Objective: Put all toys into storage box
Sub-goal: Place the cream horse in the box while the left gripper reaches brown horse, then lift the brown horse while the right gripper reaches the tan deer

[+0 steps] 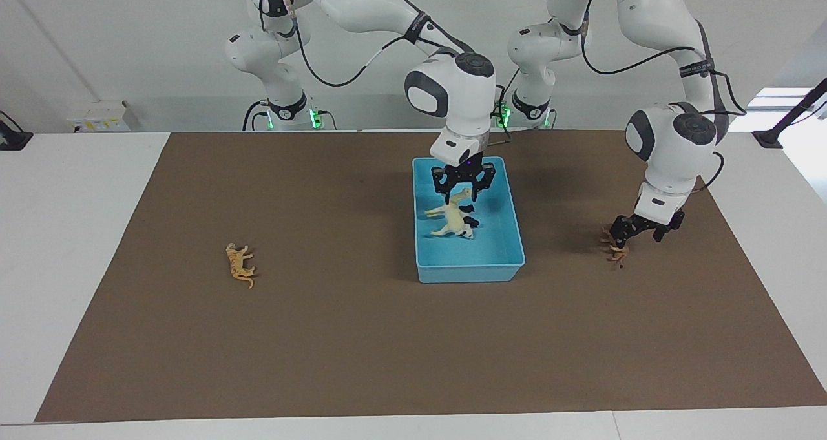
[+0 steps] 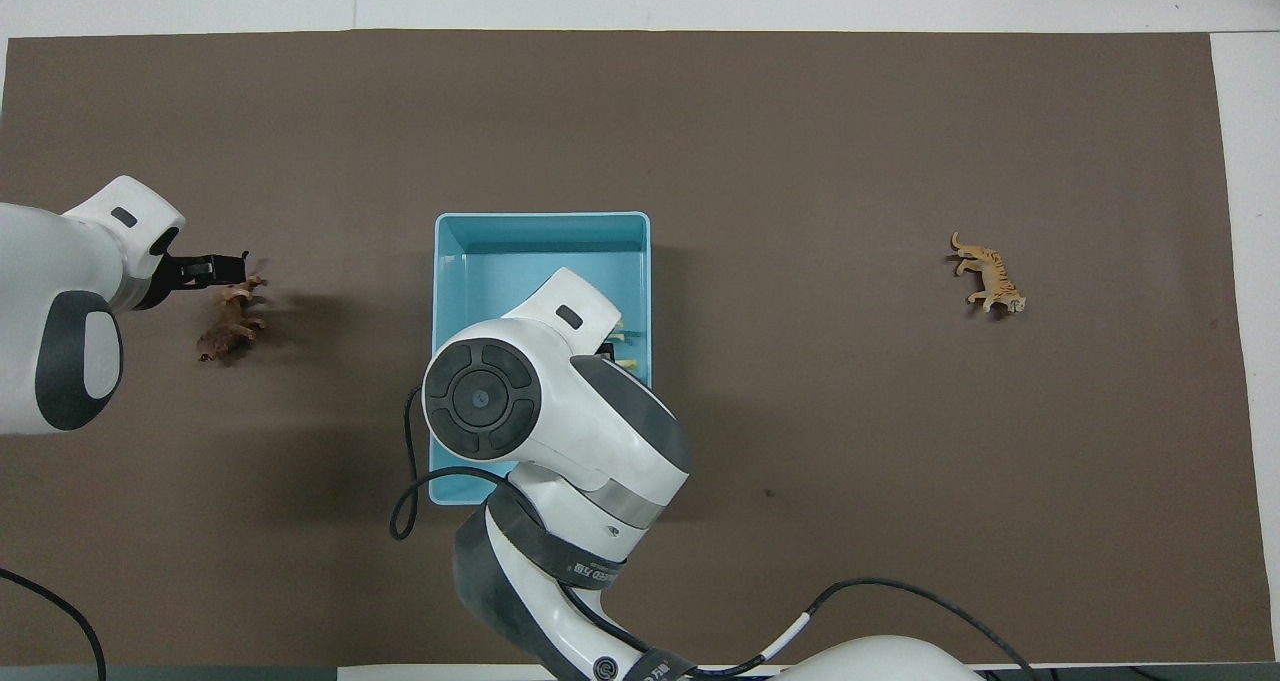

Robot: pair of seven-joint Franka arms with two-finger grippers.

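The light-blue storage box (image 1: 468, 273) (image 2: 540, 219) sits mid-table. My right gripper (image 1: 464, 188) hangs open over it. Just under it a cream-white toy (image 1: 452, 219) lies in the box, across the black-and-white panda (image 1: 470, 222). In the overhead view the right arm hides most of both; only the cream toy's legs (image 2: 622, 346) show. My left gripper (image 1: 636, 233) (image 2: 225, 266) is open and low at the brown lion (image 1: 617, 252) (image 2: 230, 321), toward the left arm's end; whether it touches cannot be told. The orange tiger (image 1: 240, 265) (image 2: 990, 276) lies toward the right arm's end.
A brown mat (image 1: 362, 356) covers the white table. The right arm's cable (image 2: 410, 491) loops over the box's wall nearer the left arm. Both arm bases stand at the table's robot edge.
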